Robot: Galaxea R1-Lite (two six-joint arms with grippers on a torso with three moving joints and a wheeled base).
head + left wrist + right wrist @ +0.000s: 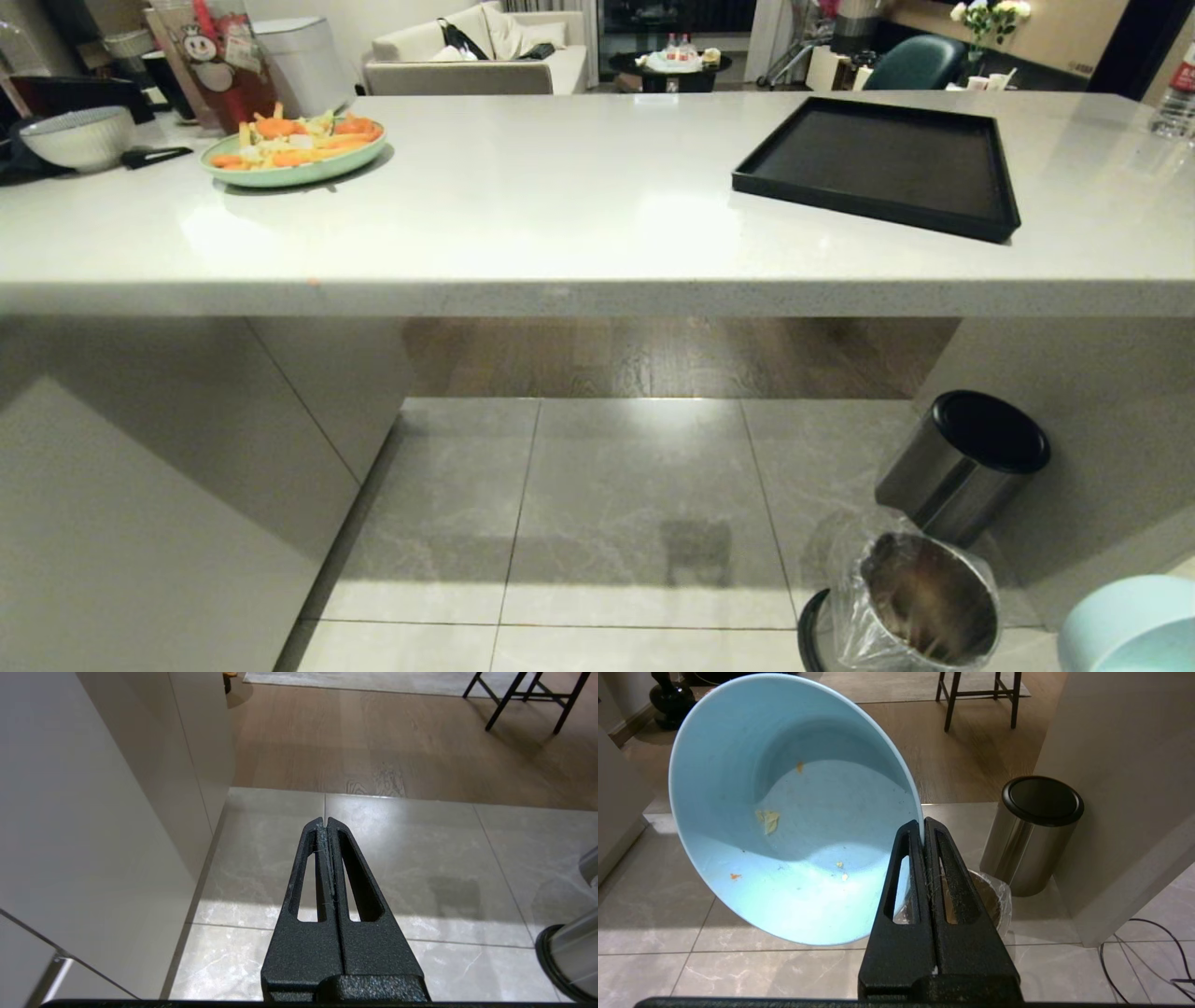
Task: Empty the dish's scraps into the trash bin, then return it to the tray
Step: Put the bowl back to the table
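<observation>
The dish (pixel 794 812), a small light-blue bowl, is tipped on its side with its opening facing the right wrist camera, and only a few tiny orange and pale yellow crumbs of the scraps (pixel 769 821) cling to its inside. The right gripper (pixel 923 826) is clamped on its rim, low beside the trash bin (pixel 920 597) (the steel one with the clear liner), which stands on the tiled floor just in front of a steel cylinder with a black lid (pixel 966 462). The tray (pixel 882 168) lies bare on the white counter (pixel 560 205), well apart from a green plate (pixel 294 154) heaped with sticks. The left gripper (pixel 325 823) hangs over the floor tiles, fingers pressed together on nothing.
</observation>
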